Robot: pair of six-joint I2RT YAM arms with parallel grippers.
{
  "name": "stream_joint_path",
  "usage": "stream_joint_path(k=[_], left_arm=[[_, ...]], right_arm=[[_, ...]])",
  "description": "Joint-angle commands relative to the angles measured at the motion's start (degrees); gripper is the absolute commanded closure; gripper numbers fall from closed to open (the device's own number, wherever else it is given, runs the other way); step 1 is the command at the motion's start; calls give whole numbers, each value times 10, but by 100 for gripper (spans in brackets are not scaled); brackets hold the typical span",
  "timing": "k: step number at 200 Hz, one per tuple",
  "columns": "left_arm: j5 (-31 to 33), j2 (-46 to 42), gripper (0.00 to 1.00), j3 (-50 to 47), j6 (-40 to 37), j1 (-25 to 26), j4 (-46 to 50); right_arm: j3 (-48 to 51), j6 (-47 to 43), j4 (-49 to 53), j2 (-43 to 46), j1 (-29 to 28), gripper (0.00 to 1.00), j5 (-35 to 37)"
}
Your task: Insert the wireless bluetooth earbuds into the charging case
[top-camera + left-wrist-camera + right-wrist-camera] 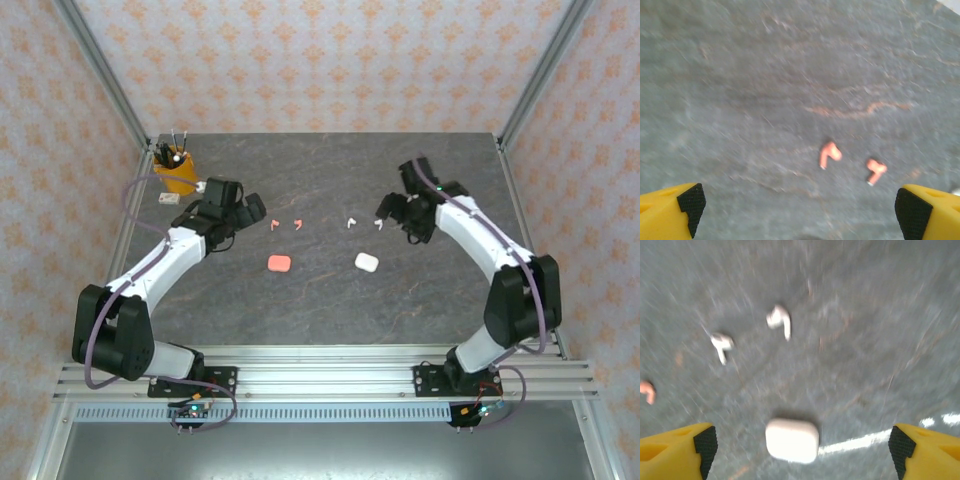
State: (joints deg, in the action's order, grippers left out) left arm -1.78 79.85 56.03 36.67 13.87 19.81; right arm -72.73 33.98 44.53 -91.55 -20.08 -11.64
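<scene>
— Lying on the grey veined surface (765, 75)?
— Two coral-pink earbuds (829, 154), near each other but apart, stems pointing down-frame.
— And at the lower corners?
— Yellow left fingers (662, 212) with black pads (691, 201), spread wide, touching nothing, earbuds slightly ahead, right of centre.

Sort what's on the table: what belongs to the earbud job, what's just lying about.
Job: coral-pink earbuds, white earbuds, pink case, white case.
Lying about: orange pen cup, small white item beside it.
</scene>
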Motion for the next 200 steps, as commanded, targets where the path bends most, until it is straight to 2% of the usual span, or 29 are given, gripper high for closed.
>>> stream_joint_path(k=[1,29,60,119,200], left_arm=[[-13,1,0,21,111,26,48],[-29,9,0,19,173,61,37],[-31,29,0,25,193,92,26],[-47,60,0,42,205,113,11],[-50,66,0,57,206,119,17]], right_arm=[[-34,83,87,-46,-48,8,35],[-70,106,129,-106,-94,5,58],[-92,99,139,-140,-122,3,64],[-87,51,116,-187,-125,4,22],[-89,47,87,-225,-125,9,0]])
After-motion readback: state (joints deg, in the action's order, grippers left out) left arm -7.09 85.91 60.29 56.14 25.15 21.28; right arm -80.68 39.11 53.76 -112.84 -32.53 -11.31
